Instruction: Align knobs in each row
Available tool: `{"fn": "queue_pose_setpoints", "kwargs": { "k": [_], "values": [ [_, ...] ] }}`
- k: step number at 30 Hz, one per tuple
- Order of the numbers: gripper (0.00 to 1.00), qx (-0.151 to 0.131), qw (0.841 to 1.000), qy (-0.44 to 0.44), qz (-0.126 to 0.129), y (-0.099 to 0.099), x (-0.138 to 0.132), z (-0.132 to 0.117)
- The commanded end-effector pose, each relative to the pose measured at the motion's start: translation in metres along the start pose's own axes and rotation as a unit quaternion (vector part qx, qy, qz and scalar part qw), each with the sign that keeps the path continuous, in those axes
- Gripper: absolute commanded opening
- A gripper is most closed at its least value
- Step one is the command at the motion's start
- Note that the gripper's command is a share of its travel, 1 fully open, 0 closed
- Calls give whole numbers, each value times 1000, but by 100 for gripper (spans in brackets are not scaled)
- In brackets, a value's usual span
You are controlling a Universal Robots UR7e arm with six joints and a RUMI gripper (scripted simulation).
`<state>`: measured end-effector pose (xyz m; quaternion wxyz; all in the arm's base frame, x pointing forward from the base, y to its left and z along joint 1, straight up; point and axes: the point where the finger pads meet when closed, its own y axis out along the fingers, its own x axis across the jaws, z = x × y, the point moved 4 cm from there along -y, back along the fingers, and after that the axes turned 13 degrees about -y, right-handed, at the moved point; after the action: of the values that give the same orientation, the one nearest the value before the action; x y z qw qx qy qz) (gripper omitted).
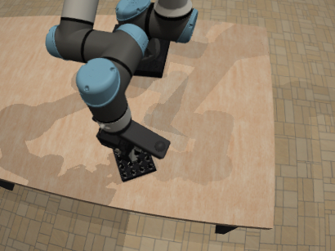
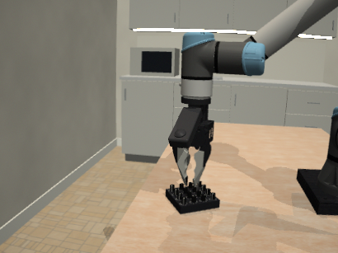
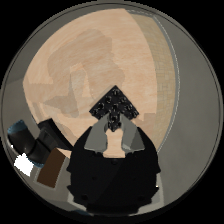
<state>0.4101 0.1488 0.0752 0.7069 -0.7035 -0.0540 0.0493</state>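
The black knob box point(image 1: 139, 175) point(image 2: 199, 208) point(image 3: 93, 110) lies flat on the table, with rows of small black knobs standing up from its top. My gripper point(image 1: 131, 159) point(image 2: 191, 184) point(image 3: 114, 113) points down over the box with its fingertips a small gap apart, at about knob-top height. In the wrist view the tips stand on either side of a knob near the box corner closest to the gripper. Nothing is seen gripped. The row letters and marks are too small to read, the knobs' pointing directions cannot be told, and the gripper hides some knobs in the top view.
The wooden table point(image 1: 245, 146) point(image 2: 264, 234) carries the box near its front edge. The arm's black base plate point(image 1: 151, 70) point(image 2: 317, 193) stands farther back. Neighbouring knobs stand close around the fingertips. Cabinets and a microwave point(image 2: 157, 62) are in the background.
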Motion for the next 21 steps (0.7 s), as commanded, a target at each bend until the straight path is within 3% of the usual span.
{"fn": "queue_pose_setpoints", "kwargs": {
  "k": [1, 21],
  "values": [
    [11, 0, 1000, 0, 1, 8, -1, 1],
    [11, 0, 1000, 0, 0, 10, -1, 1]
  ]
}}
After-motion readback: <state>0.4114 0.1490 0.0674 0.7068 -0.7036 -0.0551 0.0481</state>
